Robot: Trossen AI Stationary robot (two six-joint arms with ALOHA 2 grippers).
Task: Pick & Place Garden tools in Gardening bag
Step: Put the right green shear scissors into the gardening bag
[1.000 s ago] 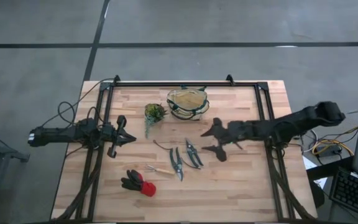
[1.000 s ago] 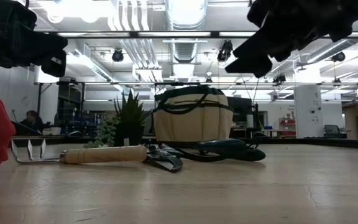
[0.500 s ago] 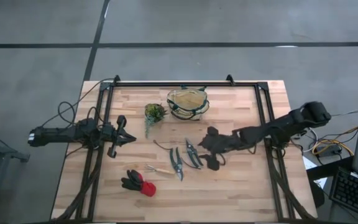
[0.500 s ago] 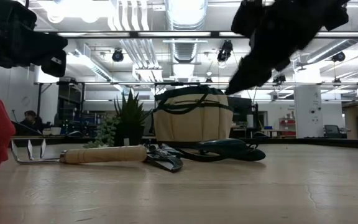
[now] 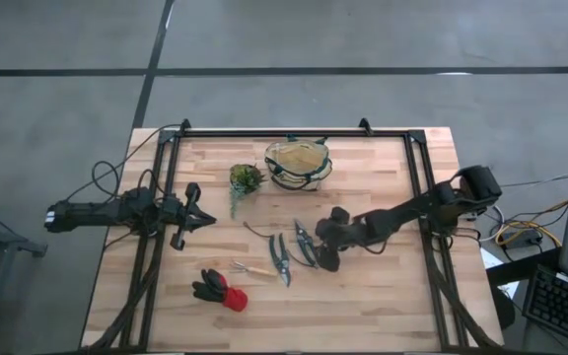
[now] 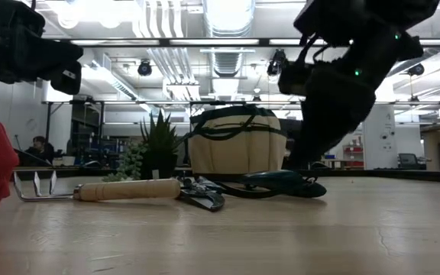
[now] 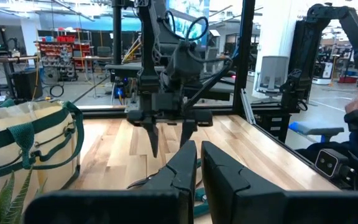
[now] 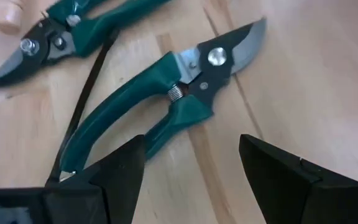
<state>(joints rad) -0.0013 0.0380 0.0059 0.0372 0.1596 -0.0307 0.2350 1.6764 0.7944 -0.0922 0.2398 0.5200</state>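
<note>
Lying flat | pruning shears (image 8: 166, 102) green-handled (blades shut) | wooden table (image 8: 303, 74)

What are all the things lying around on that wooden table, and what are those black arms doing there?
Gardening bag: one, tan with dark green trim and handles, at the table's far edge, middle.
Potted plant: one, green, just left of the bag.
Pruning shears: two, teal-green handles, side by side mid-table; one beside the other.
Hand tool: one, thin, wooden handle, left of the shears.
Gloves: one pair, black and red, near the front left.
Table: one, light wood.
Left pincer: dark, waiting at the table's left side, fingers nearly together.
Right pincer: dark, open, low over the right-hand shears, not gripping them.
</note>
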